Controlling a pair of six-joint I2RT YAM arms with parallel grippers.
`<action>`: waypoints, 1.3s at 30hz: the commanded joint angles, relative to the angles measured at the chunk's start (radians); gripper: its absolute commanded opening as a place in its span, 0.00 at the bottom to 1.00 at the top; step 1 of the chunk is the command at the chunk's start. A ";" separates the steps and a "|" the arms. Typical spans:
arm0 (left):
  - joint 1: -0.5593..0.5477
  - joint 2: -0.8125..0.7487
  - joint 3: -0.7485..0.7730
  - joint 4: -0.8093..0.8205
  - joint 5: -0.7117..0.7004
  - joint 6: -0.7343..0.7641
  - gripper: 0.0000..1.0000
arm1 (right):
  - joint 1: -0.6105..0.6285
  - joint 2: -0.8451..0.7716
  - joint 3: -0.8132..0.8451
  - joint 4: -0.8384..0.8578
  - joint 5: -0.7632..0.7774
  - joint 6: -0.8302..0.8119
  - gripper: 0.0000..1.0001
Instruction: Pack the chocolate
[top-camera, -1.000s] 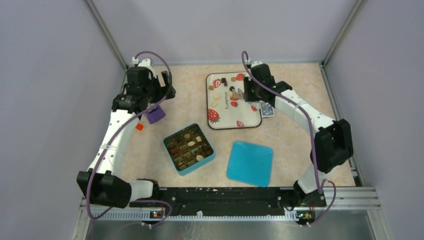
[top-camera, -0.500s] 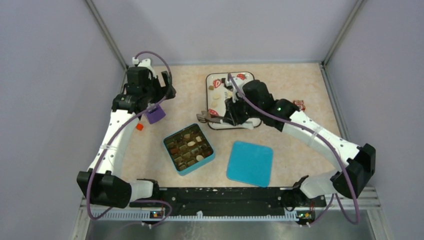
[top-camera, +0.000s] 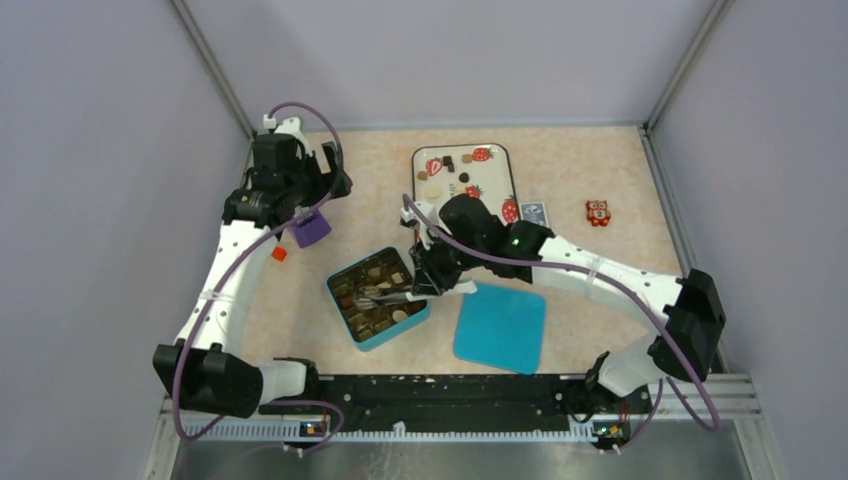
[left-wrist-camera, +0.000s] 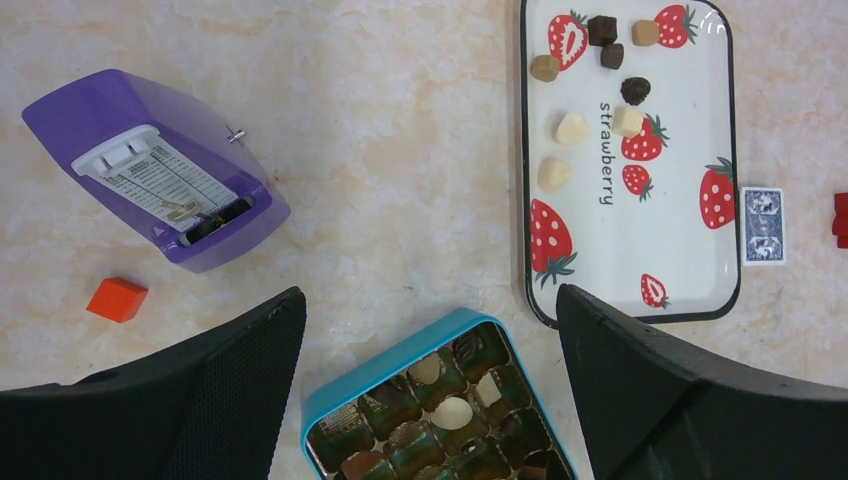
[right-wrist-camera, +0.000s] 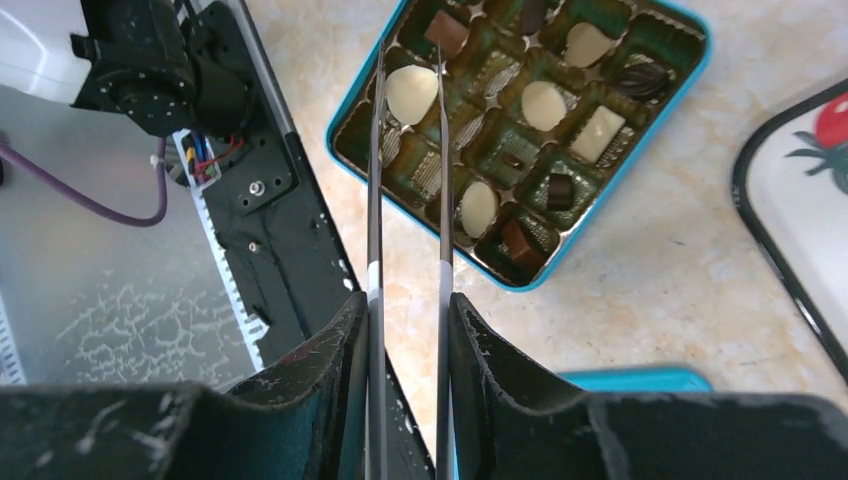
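While eight chocolate pieces (left-wrist-camera: 572, 127) wait on the strawberry tray (left-wrist-camera: 610, 255), the others sit in cells of the teal box (left-wrist-camera: 390, 376). Over that box the right pincer (right-wrist-camera: 407, 330) is clenched on the tweezers (right-wrist-camera: 375, 200). Prong tips are above the cells, right by a brown piece (right-wrist-camera: 447, 32). Can't tell from the wrist view if that piece is pinched or already lying in its cell. Off to the far left, the left pincer (left-wrist-camera: 428, 300) is released, jaws wide, nothing in them, hanging over the desk (left-wrist-camera: 400, 150).

Step, my read: drop-off of one piece into the box. Next move calls for tips down into a free cell, then easing the squeeze so the prongs spring apart. After that, a straight lift and back to the tray.

Edges/room:
- Several cells look empty, but the cell walls are thin, so the tips could snag or nudge neighbours.
- The teal lid (top-camera: 500, 325) lies just beside the box on its right.
- Tray is near on the far side, with bare desk between for the transit.
- Purple gadget (left-wrist-camera: 150, 170) and left arm are well apart from that path, so I'd expect no clash.
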 joint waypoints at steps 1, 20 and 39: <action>0.005 -0.029 -0.005 0.021 -0.001 0.001 0.99 | 0.023 0.044 0.045 0.069 -0.041 0.011 0.02; 0.005 -0.017 -0.013 0.035 0.002 0.005 0.99 | 0.054 0.122 0.063 0.099 -0.053 0.022 0.20; 0.005 -0.017 -0.012 0.035 0.002 0.007 0.99 | 0.057 0.129 0.083 0.098 -0.034 0.015 0.33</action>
